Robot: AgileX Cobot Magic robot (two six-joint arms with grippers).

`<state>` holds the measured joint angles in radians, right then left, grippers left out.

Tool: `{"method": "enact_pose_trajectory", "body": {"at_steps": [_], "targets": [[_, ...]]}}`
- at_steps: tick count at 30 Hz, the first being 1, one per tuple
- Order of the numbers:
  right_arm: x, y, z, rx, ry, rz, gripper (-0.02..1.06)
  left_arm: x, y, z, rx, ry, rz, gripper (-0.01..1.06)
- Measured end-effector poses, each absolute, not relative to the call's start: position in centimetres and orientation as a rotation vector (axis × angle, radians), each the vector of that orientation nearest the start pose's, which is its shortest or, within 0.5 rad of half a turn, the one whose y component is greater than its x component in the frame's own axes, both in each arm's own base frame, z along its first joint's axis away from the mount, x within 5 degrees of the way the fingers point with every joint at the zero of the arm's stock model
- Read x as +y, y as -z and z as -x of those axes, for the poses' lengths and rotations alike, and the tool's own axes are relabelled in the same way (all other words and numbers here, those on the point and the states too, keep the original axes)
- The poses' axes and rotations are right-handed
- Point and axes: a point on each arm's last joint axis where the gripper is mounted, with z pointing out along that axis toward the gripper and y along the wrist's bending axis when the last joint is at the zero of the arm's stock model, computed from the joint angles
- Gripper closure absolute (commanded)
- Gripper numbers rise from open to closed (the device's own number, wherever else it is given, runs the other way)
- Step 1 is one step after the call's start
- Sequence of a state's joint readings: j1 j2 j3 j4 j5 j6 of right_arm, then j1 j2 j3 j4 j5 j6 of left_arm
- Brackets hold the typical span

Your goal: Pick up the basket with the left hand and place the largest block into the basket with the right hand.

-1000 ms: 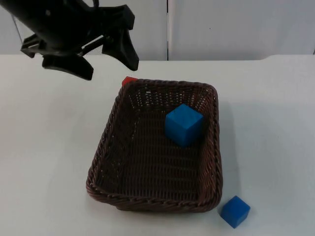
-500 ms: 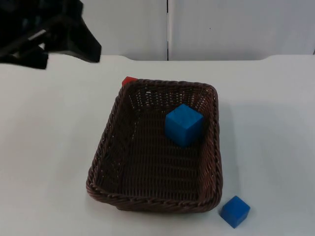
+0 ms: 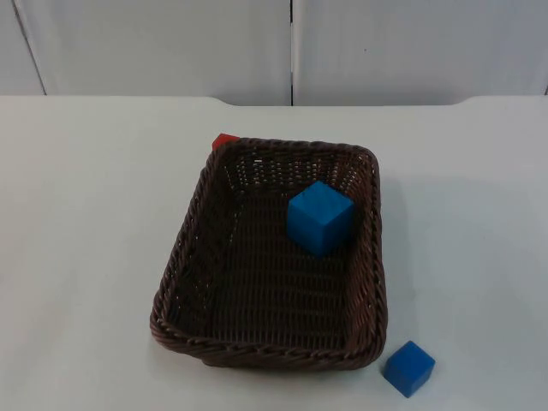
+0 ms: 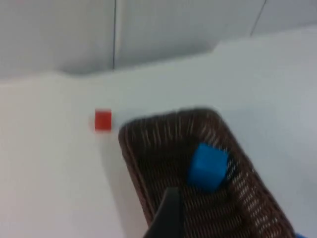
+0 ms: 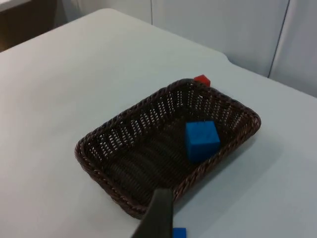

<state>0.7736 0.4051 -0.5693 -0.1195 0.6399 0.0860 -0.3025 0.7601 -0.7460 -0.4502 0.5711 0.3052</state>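
The brown wicker basket (image 3: 270, 257) is sitting on the white table (image 3: 86, 240), the large blue block (image 3: 319, 216) lying inside near its far right corner; I cannot tell either gripper's state

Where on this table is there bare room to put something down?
Wide bare table lies left of the basket, and more on its right, above the small blue block. The basket floor in front of the large blue block is free too. It is tight at the basket's far left corner, where the red block sits.
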Motion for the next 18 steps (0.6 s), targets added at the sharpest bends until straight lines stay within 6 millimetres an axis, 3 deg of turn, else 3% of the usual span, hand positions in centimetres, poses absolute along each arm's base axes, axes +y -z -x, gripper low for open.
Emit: {"method": "enact_pose_trajectory", "body": {"at_steps": [7,18], "targets": [[3.6,-32.0,-4.5,1.818,-0.463,0.685,0.26,-5.5,-35.8,-10.3,1.945,0.446,-0.437,0.28],[1.3,-31.2,-2.1,1.845,-0.484,0.671,0.26,-4.4,-36.8,-6.7,1.835,0.426,-0.459,0.28]]}}
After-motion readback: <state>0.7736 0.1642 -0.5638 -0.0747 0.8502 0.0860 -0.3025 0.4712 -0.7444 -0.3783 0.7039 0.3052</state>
